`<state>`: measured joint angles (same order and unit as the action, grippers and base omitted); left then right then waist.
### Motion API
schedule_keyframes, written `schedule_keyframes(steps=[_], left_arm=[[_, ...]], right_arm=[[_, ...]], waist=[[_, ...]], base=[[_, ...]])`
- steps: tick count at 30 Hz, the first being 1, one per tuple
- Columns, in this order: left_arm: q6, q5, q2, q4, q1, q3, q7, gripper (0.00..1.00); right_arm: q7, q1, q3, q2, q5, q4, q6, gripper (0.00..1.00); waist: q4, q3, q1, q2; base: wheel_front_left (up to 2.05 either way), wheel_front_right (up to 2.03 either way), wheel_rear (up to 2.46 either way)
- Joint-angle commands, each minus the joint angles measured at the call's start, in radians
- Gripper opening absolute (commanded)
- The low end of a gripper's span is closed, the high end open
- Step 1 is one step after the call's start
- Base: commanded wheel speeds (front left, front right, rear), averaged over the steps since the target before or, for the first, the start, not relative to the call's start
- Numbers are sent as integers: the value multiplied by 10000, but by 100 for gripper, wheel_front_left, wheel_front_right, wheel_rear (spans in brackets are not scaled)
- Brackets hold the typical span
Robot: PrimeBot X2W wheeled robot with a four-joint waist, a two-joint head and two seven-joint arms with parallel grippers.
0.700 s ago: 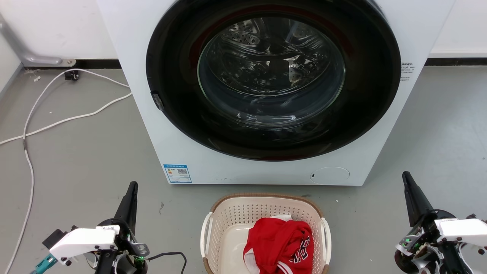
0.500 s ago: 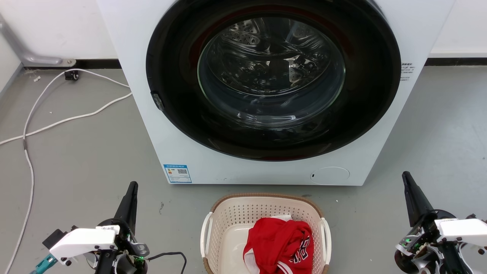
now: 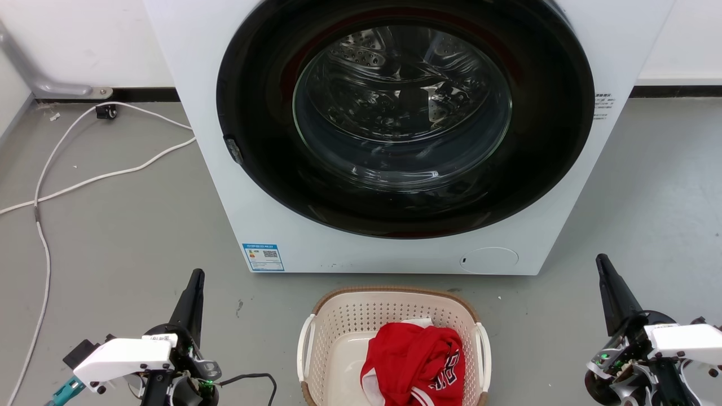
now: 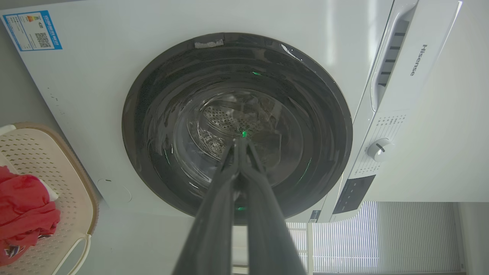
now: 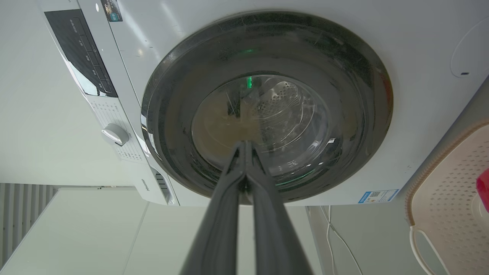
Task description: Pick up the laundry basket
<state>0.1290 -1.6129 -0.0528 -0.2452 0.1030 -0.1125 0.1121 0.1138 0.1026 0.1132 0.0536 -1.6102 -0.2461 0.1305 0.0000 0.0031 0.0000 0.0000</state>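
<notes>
Item 1, basket [image 3: 389,291]: cream, perforated, brown rim. Stands on the floor [image 3: 113,237] at 6 o'clock in the head view, its near end cut by the frame edge. White handles [image 3: 305,344] sit on its 9 and 3 o'clock sides. Both grippers are apart from it

Item 2, garment [image 3: 414,361]: red, crumpled, white trim. Lies inside the basket, toward its 4 o'clock part. The bare basket bottom shows at 8 o'clock

Item 3, washer [image 3: 361,256]: white, front-loading, at 12 o'clock from the basket, near but not touching. Round dark door [image 3: 403,113] has a glass centre, with the drum seen through it. A blue label [image 3: 263,257] is at its 7 o'clock corner

Item 4, left gripper [image 3: 197,274]: at 8 o'clock in the head view, well off the basket's 9 o'clock side. Fingers are pressed together, holding nothing. In the left wrist view the tips meet in front of the door

Item 5, right gripper [image 3: 601,260]: at 4 o'clock in the head view, well off the basket's 3 o'clock side. Fingers are pressed together, holding nothing. The right wrist view shows the same

Item 6, cable [image 3: 84,180]: white, loose on the floor at 10 o'clock
</notes>
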Motion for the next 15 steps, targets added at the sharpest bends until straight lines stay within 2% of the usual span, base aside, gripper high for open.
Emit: schedule_keyframes(steps=[1,2,3,9,15], left_arm=[[34,44,-1,-15,97,-33,31,0],[34,44,0,-15,97,-34,31,0],[34,45,0,-15,97,-34,29,100],[-10,-18,28,-59,-43,265,-188,100],[-6,366,26,246,92,685,-589,100]], right_arm=[[9,122,11,-40,33,-17,4,0],[10,122,12,-40,34,-17,4,0],[10,122,12,-41,34,-17,4,100],[-120,-141,-35,-12,13,-41,0,100],[-556,-204,-191,63,428,158,1,100]], waist=[[0,0,0,0],[0,0,0,0],[0,0,0,0],[-2,0,0,0],[-1,-3,0,0]], base=[[0,0,0],[0,0,0],[0,0,0],[0,0,0],[0,0,0]])
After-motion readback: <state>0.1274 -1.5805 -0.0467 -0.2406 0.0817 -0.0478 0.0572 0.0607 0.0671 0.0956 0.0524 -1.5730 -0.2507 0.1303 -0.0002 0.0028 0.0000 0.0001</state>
